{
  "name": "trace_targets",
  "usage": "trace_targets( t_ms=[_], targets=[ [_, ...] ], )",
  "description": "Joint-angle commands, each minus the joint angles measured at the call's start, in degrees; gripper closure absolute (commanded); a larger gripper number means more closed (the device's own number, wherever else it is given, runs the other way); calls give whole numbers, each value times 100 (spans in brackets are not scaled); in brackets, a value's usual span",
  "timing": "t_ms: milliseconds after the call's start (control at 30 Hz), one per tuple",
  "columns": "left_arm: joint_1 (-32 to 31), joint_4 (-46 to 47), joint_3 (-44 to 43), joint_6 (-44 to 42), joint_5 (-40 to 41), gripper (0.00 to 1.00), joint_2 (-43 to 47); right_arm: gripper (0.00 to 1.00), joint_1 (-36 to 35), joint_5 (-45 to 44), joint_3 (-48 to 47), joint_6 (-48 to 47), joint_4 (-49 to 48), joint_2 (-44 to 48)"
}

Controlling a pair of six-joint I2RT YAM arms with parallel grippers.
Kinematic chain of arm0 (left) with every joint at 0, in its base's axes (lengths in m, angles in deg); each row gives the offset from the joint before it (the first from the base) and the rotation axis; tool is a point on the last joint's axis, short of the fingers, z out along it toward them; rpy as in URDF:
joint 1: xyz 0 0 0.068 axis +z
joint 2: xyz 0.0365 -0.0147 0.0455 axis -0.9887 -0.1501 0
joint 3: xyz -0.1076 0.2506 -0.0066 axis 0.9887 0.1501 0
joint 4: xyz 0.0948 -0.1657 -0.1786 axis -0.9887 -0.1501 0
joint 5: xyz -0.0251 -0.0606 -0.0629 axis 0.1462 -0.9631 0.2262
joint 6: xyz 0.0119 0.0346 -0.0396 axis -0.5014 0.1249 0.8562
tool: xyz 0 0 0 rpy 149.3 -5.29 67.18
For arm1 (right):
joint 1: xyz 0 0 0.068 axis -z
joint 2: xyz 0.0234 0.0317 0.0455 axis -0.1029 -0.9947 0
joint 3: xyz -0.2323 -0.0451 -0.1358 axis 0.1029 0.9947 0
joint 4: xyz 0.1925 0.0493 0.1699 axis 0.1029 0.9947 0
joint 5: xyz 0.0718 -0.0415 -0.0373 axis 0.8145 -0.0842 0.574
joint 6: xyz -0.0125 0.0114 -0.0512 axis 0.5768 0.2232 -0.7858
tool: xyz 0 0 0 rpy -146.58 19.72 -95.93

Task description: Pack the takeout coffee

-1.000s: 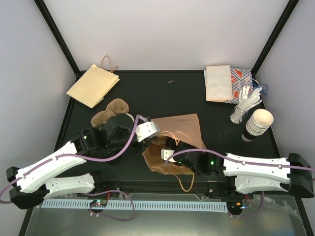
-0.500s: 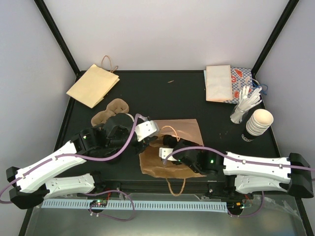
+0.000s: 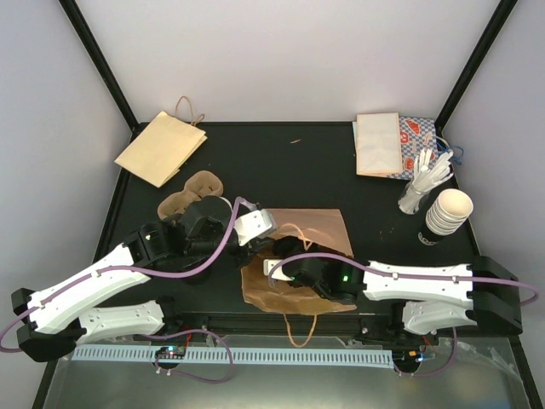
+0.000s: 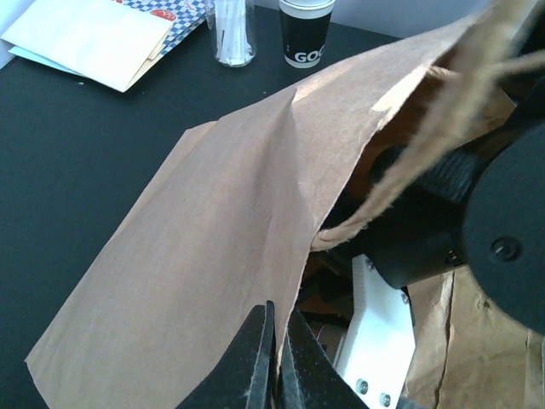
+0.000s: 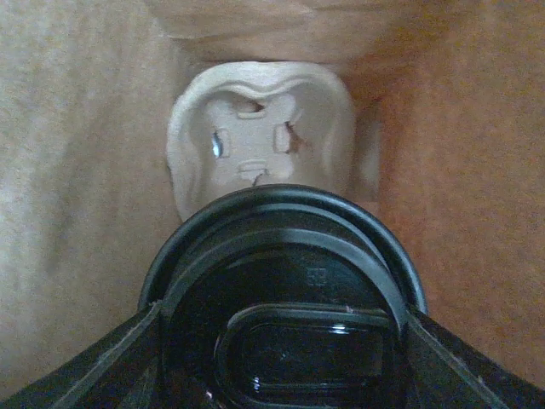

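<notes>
The right gripper (image 5: 285,362) is reached inside a brown paper bag (image 3: 324,230) that stands upright. Its two dark fingers (image 5: 111,366) are spread wide and press against either side of the round black lid of the takeout coffee (image 5: 281,273), so the cup sits clamped between them. Only the lid shows; the cup's body is hidden beneath it. Just past the lid, deeper in the bag, lies a pale moulded cup carrier (image 5: 260,141) with its empty pocket showing. Whether the cup sits in that carrier cannot be told. Bag paper encloses the view on both sides and above.

The left gripper (image 4: 274,358) is at the bag's mouth. Its jaws are fully closed, pinching the upper edge of the paper and lifting it so the mouth is open. A twisted paper handle (image 4: 409,162) hangs across the opening.

The bag rests at the near middle of a black table (image 3: 289,162). Left of the bag is a second cup carrier (image 3: 192,192), and behind that a flat folded bag (image 3: 160,146). Well to the right of the bag stands a stack of cream cups (image 3: 447,211).
</notes>
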Motion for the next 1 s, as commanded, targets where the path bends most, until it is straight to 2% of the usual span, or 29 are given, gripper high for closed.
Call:
trace_targets(
  t_ms=[0,500,633,967],
  targets=[
    [-37,143,-183,104,-320,98,53,46,26,60,12,88,90,-222],
    [-37,64,-180,52,-279,98,-20,46,-177,249,-473,235,716,670],
    [-37,75,-208,56,-311,98,-62,46,-176,389,-441,196,482,707],
    [-37,59,-182,98,-369,99,-16,46,-106,666,-333,30,-344,103]
  ],
)
